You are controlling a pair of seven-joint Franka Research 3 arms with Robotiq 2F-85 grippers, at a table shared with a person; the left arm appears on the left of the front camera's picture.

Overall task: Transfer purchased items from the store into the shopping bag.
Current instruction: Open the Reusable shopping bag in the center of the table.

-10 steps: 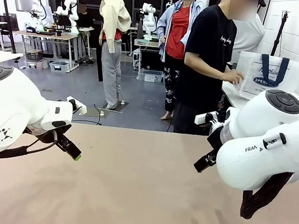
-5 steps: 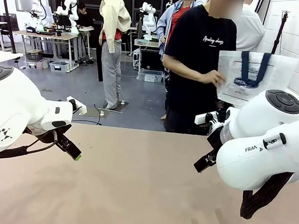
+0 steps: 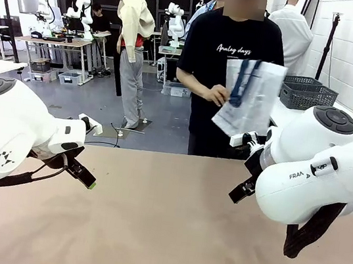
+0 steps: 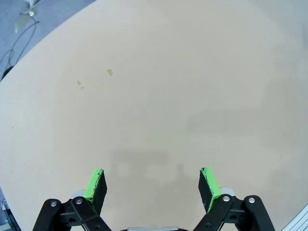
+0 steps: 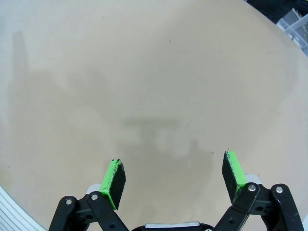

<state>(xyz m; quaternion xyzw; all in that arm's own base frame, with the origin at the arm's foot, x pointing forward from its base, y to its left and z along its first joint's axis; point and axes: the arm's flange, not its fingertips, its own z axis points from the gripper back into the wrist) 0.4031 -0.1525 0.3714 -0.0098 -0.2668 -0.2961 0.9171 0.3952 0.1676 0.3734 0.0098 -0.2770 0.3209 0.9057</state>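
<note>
Left arm (image 3: 11, 127) and right arm (image 3: 320, 173) hover low, each with its 2 jaws spread wide, empty.

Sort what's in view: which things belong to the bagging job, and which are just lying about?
Job: shopping bag in the person's hand; store basket behind; left tool, right tool, both open.
Lying about: floor bins; far workbench.

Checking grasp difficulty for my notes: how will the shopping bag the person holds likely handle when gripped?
Probably floppy: the shopping bag hangs flat and tilted from the person's hand. Likely light, since one hand carries it. Looks empty, so it may slump when set down.
</note>
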